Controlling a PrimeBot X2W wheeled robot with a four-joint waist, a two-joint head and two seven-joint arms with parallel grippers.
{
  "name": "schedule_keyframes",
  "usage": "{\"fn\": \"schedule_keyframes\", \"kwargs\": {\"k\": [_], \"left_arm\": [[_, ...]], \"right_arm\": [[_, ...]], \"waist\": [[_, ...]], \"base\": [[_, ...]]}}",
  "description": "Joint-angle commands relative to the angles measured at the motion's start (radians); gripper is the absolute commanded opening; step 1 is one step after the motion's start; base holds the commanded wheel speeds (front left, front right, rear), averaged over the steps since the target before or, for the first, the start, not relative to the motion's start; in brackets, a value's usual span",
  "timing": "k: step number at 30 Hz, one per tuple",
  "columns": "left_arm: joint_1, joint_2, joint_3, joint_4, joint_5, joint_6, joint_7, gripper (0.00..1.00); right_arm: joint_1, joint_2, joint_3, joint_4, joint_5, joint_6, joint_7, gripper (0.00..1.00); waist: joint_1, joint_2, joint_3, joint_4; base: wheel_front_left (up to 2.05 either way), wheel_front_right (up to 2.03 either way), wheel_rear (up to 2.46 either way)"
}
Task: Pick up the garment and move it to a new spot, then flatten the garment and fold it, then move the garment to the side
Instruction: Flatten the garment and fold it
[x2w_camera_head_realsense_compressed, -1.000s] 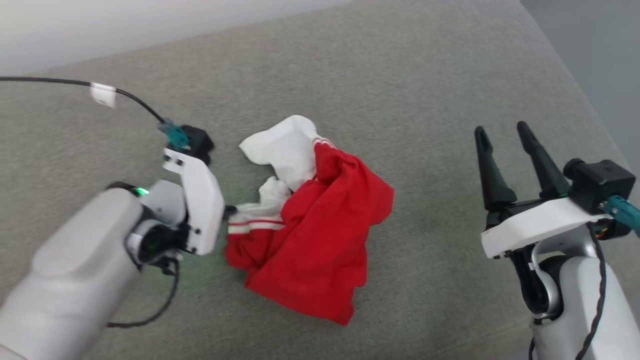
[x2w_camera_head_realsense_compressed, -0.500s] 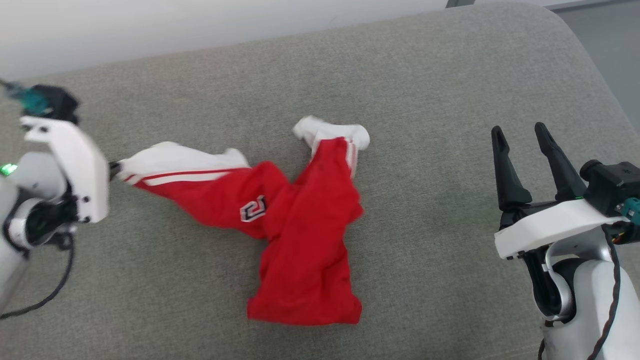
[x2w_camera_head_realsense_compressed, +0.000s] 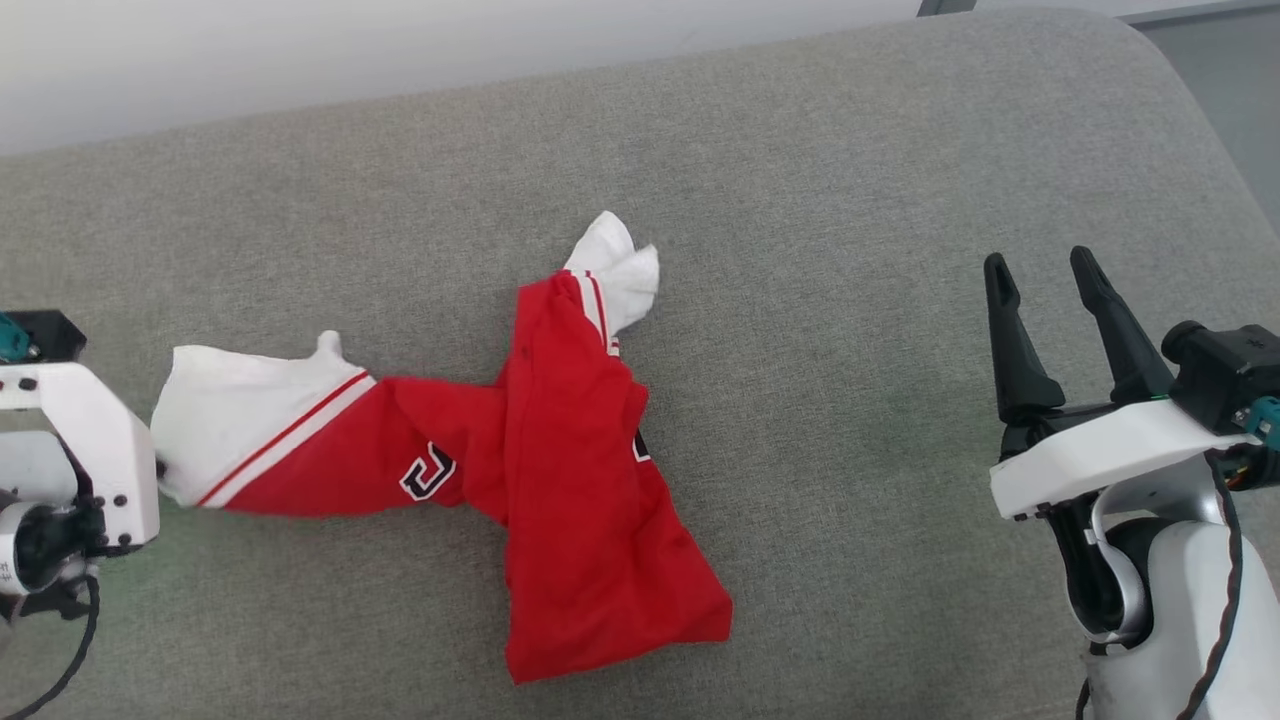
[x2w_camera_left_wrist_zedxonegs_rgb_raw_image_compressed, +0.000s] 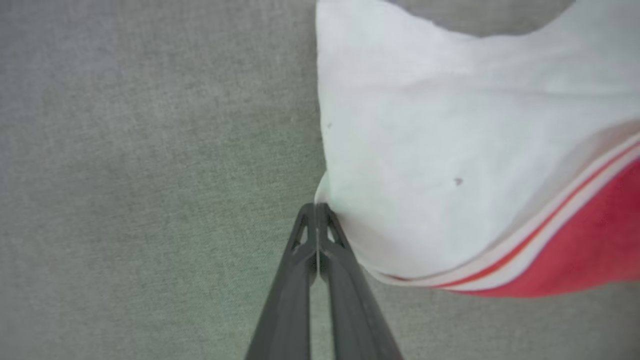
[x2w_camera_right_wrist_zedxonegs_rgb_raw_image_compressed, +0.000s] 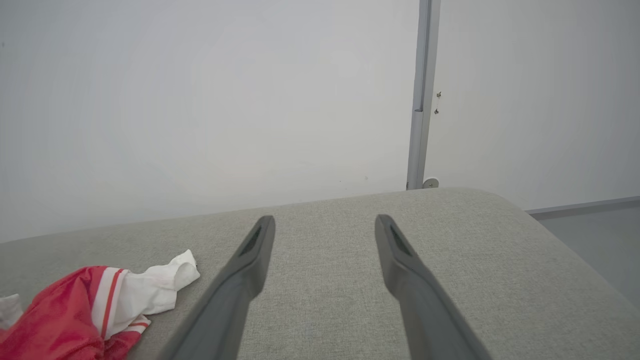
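The garment, a red jersey top with white cuffs and black lettering, lies stretched and twisted across the grey cushion. One sleeve runs out to the left, and its white cuff ends at my left gripper. In the left wrist view that gripper is shut, its tips pinching the edge of the garment's white cuff. The other white cuff points toward the far side. My right gripper hovers open at the right, well away from the garment, with nothing between its fingers.
A pale wall rises behind the cushion, with a grey vertical strip on it. The cushion's rounded corner is at the far right, with grey floor beyond it. Bare cushion lies between the garment and my right gripper.
My left gripper has pulled away to the left with the cuff, drawing the crumpled garment out into a long stretched shape. The right gripper has stayed put and open. The head view shifted too.
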Motion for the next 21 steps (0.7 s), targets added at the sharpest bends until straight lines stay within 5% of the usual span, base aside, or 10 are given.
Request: {"fn": "schedule_keyframes", "kwargs": {"k": [1, 3, 4, 5, 14, 21], "left_arm": [[0.005, 0.004, 0.007, -0.002, 0.001, -0.002, -0.011, 0.00], [-0.004, 0.007, 0.018, -0.012, -0.003, -0.010, -0.025, 0.44], [-0.012, 0.007, 0.025, -0.018, -0.008, -0.012, -0.031, 0.79], [-0.021, 0.013, 0.028, -0.026, -0.006, -0.016, -0.034, 0.95], [-0.095, 0.012, 0.017, -0.087, 0.020, -0.013, 0.022, 1.00], [-0.119, -0.035, -0.025, -0.009, 0.031, 0.009, 0.086, 1.00]], "right_arm": [[0.005, 0.000, 0.001, -0.001, 0.007, 0.000, 0.001, 1.00], [0.006, 0.000, 0.005, -0.001, 0.006, 0.000, 0.003, 1.00], [0.006, 0.000, 0.005, -0.001, 0.007, 0.000, 0.003, 1.00], [0.006, 0.000, 0.005, -0.002, 0.005, 0.000, 0.005, 1.00], [0.004, 0.000, 0.014, -0.010, 0.011, 0.000, 0.009, 1.00], [-0.005, 0.000, 0.027, -0.018, 0.016, 0.000, 0.015, 1.00]], "waist": [[0.0000, 0.0000, -0.001, 0.002], [0.0000, 0.0000, -0.003, 0.004], [0.0000, 0.0000, -0.004, 0.004], [0.0000, 0.0000, -0.005, 0.004], [0.0000, 0.0000, -0.005, 0.001], [0.0000, 0.0000, 0.014, -0.018]], "base": [[0.00, 0.00, 0.00], [0.00, 0.00, 0.00], [0.00, 0.00, 0.00], [0.00, 0.00, 0.00], [0.00, 0.00, 0.00], [0.00, 0.00, 0.00]]}}
